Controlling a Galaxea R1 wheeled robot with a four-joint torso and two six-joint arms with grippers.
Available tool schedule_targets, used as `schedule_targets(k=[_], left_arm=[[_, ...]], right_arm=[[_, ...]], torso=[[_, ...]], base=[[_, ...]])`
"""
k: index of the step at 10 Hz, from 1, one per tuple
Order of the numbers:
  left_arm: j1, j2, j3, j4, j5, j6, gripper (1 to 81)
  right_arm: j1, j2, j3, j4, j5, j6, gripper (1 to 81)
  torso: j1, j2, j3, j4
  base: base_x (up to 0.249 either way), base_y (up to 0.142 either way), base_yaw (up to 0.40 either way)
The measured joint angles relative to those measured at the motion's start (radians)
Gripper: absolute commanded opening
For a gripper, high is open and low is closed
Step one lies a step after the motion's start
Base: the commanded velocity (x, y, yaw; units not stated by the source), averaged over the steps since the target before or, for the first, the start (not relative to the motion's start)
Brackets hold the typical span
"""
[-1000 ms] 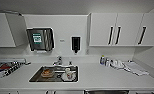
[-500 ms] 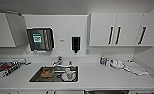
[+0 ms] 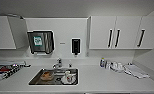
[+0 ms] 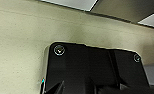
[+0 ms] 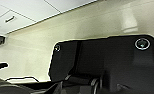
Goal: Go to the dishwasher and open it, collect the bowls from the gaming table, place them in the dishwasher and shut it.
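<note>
Head view: the robot faces a white kitchen counter [image 3: 103,80] with a steel sink [image 3: 54,76] set into it, dishes lying in the basin, a tap [image 3: 58,63] behind it, a wall-mounted towel dispenser [image 3: 41,42] and a dark soap dispenser [image 3: 75,46] above, and white wall cabinets [image 3: 115,32] with dark handles to the right. A folded cloth [image 3: 135,70] and a few small containers [image 3: 110,65] lie on the counter's right part. The dishwasher, the bowls and the gaming table cannot be made out here (the counter front, where an appliance would sit, falls below the picture's edge). Left wrist view: the robot's own dark plate sits over pale speckled floor [image 4: 20,50], with white panel fronts [image 4: 73,4] beyond it; whether this tool is wide or narrow cannot be told. Right wrist view: pale floor [image 5: 93,22] again lies beyond the plate, with white fronts bearing handles [image 5: 25,12] farther off; its opening likewise cannot be told. Risk, as a judgement: with the dishwasher unlocated, a reach could land on the wrong front, and the base, standing close to the counter, could bump it while turning.
</note>
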Motion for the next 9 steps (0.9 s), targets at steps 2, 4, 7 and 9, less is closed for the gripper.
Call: schedule_targets(k=[2,4,7,9], left_arm=[[0.001,-0.003,0.031,0.000,-0.002,0.000,81.1],[-0.003,-0.037,0.067,0.000,-0.003,0.002,81.1],[-0.003,-0.073,0.108,0.000,-0.006,0.002,81.1],[-0.010,-0.081,0.109,0.000,-0.007,0.002,81.1]], right_arm=[[0.006,-0.114,0.093,0.002,0.000,0.027,81.1],[0.033,-0.175,0.151,0.003,-0.007,0.065,81.1],[0.112,-0.264,0.223,0.005,-0.008,0.116,81.1],[0.154,-0.291,0.265,0.005,-0.009,0.137,81.1]], torso=[[0.036,-0.058,-0.043,0.000],[0.081,-0.129,-0.109,0.000],[0.151,-0.239,-0.212,0.000],[0.198,-0.312,-0.279,0.000]], base=[[0.000,0.000,0.000],[0.000,0.000,0.000],[0.000,0.000,0.000],[0.000,0.000,0.000]])
